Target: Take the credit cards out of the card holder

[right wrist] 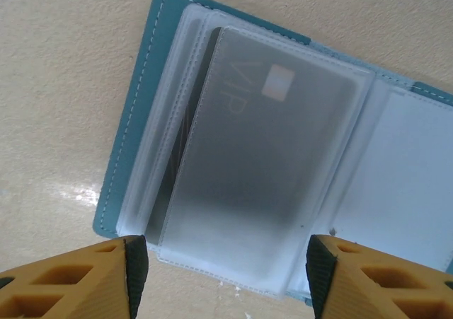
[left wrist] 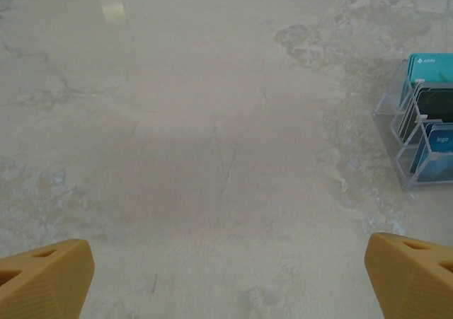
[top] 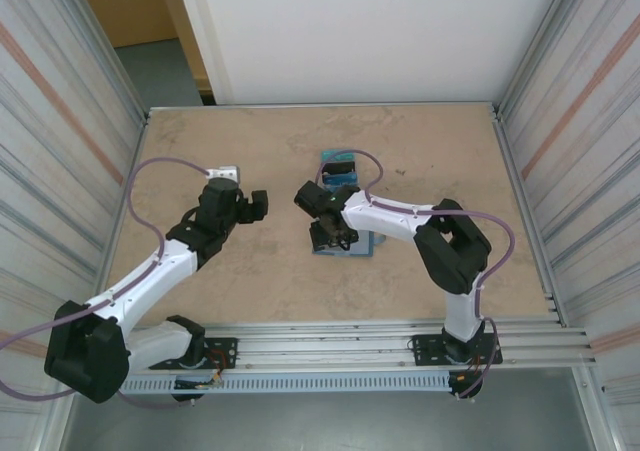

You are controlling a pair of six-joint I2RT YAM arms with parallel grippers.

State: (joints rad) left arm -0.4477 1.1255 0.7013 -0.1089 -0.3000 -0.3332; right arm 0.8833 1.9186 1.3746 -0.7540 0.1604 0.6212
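At the near edge of the tabletop [top: 250, 141] the two arms are bolted, and the holder [top: 360, 248] lies a little way beyond the right arm's base, opened flat with its inner faces up. The left hand [top: 262, 204] hangs to the left of the holder, well apart from it, over bare tabletop [left wrist: 212, 121]. Its jaws are spread wide with nothing between them, and in the left wrist view the left hand [left wrist: 226, 280] shows only as two yellow fingertips [left wrist: 42, 276] at the lower corners. The right hand [top: 333, 236] is directly over the holder, pointing down at it. In the right wrist view the holder [right wrist: 403, 163] has a teal border, a pale inner panel and a stack of clear sleeves [right wrist: 187, 29] fanned across its left half. The topmost sleeve carries a dark VIP card [right wrist: 269, 163], still tucked inside. The right hand [right wrist: 223, 273] has its jaws partly apart, at a middling width, standing either side of that sleeve's near end. Whether the black pads [right wrist: 136, 269] touch the sleeve cannot be told. Just beyond the far edge of the holder stands a clear rack [top: 340, 166]. In the left wrist view the rack [left wrist: 403, 121] holds cards upright, several to a slot, with a teal card [left wrist: 433, 66], a black card [left wrist: 435, 101] and a blue card [left wrist: 439, 146] in front.
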